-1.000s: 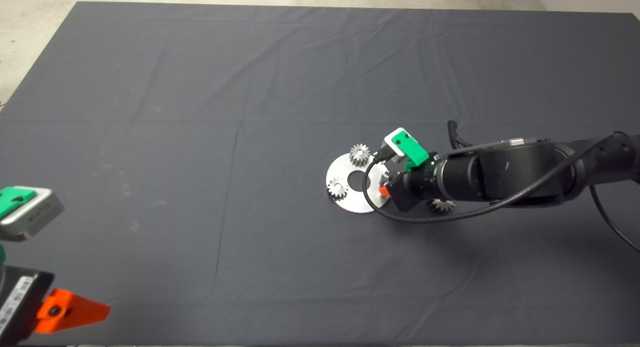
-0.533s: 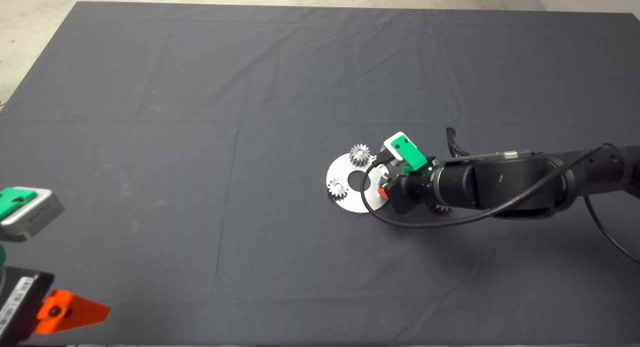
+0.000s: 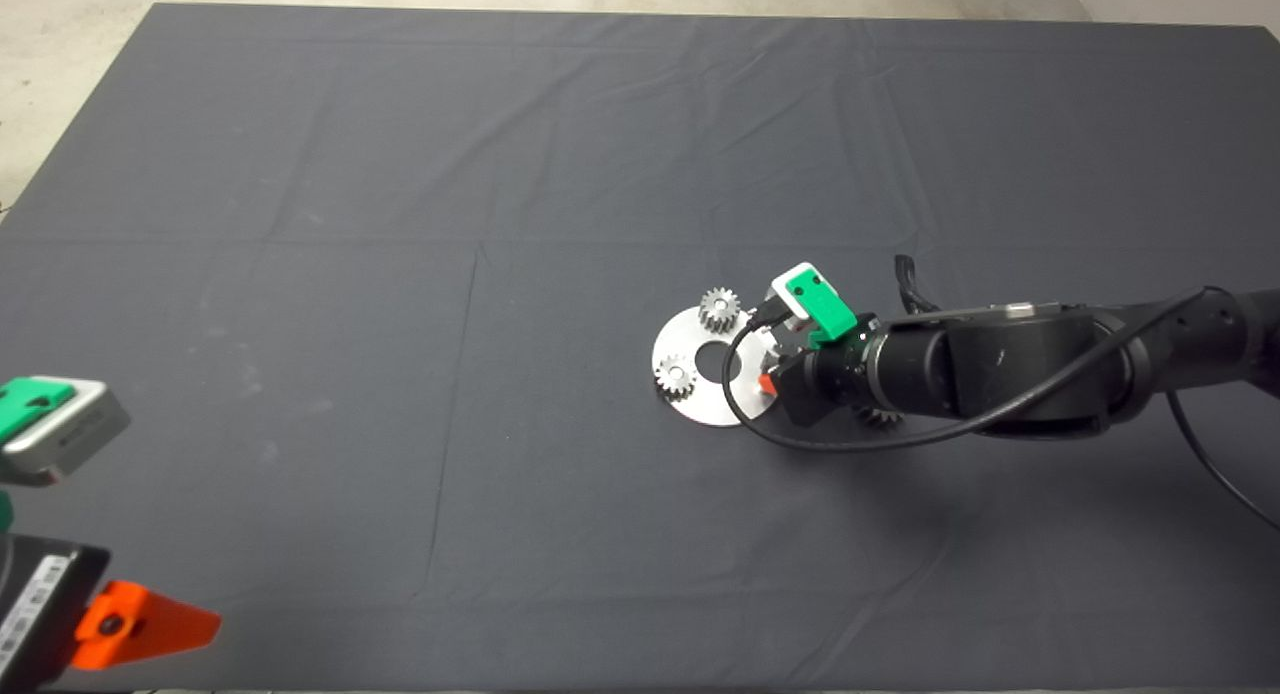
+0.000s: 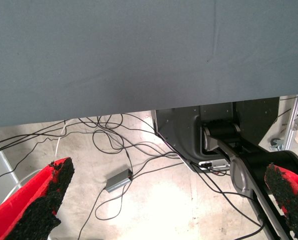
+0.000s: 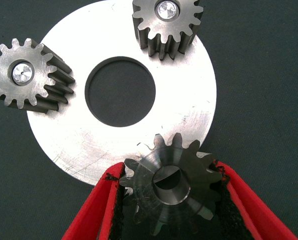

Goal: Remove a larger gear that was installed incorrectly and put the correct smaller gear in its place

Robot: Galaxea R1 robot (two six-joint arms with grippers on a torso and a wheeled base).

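The right gripper pinches the smaller gear at the rim of the silver disc, right of centre in the head view. The larger gear seems to peek from under the arm, mostly hidden. The left gripper waits lower left, fingers spread.

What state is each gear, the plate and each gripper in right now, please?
smaller gear: clamped in the right gripper at the plate's rim; whether seated, cannot tell.
larger gear: off the plate, on the mat, mostly hidden under the right arm.
small silver gears: both mounted on the plate.
plate: flat on the mat.
right gripper: shut on the smaller gear.
left gripper: open, parked at the lower left.
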